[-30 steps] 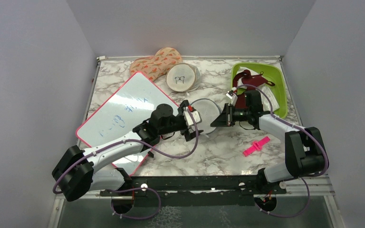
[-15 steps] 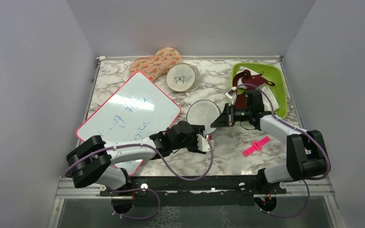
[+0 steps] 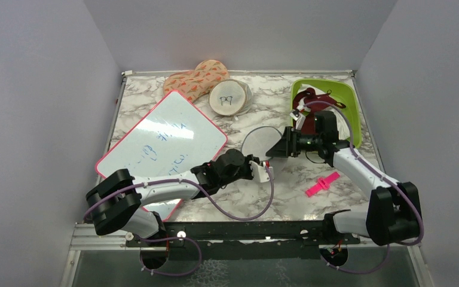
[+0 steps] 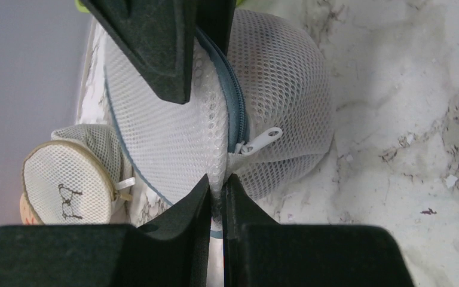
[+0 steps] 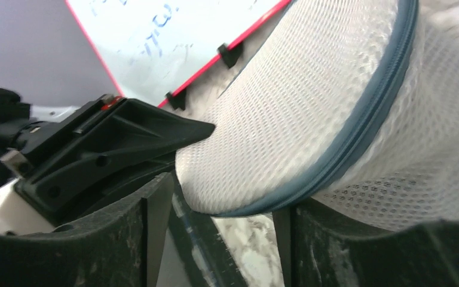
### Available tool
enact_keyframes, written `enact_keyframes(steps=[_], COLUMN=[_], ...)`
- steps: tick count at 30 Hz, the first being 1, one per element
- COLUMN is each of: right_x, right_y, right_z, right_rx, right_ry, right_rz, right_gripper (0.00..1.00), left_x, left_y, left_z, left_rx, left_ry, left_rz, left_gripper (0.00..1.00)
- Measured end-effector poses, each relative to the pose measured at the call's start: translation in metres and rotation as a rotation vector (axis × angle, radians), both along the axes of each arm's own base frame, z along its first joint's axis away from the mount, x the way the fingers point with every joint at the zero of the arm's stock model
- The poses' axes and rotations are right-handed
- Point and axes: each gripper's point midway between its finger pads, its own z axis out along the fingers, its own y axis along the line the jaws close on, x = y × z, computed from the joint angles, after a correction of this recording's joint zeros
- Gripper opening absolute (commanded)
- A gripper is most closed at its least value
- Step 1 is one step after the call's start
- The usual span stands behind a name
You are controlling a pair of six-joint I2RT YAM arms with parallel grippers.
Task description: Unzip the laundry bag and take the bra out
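Left gripper (image 4: pixel 218 179), nearest me, is almost closed on a fold of mesh at the laundry bag's (image 4: pixel 173 137) rim. I'd move it onto the zip pull (image 4: pixel 262 140) just beside and drag along the curve, while the right gripper (image 5: pixel 224 200) clamps the far rim. Bag is tipped on edge mid-bench, toward the right edge: white mesh drum, grey-blue zip looks closed, bra not visible.

The laundry bag (image 4: pixel 173 137) is white open-weave mesh cloth with a smoother grey-blue zip (image 4: pixel 236 113). The left tool (image 4: pixel 218 182) and right tool (image 5: pixel 222 197) look like matt black plastic. The table (image 4: pixel 394 119) is smooth and marble-patterned.
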Motion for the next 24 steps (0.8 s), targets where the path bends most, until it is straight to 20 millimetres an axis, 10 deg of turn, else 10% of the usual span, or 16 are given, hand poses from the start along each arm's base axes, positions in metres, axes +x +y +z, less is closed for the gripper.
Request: enact_keyframes(steps=[13,24], right_x=[0.023,-0.031], right_y=[-0.045,-0.027], right_z=[0.093,0.053], right_rx=[-0.104,-0.051], right_ry=[-0.633,-1.209], right_rz=[-0.346,-0.046], right_gripper=[0.58,0.41], left_x=[0.006,0.044], left_y=[-0.008,0.002], left_z=[0.026,0.036], left_rx=[-0.132,-0.243], left_ry=[0.170,0.335], left_rz=[0.144,0.271], left_gripper=[0.00,0.00])
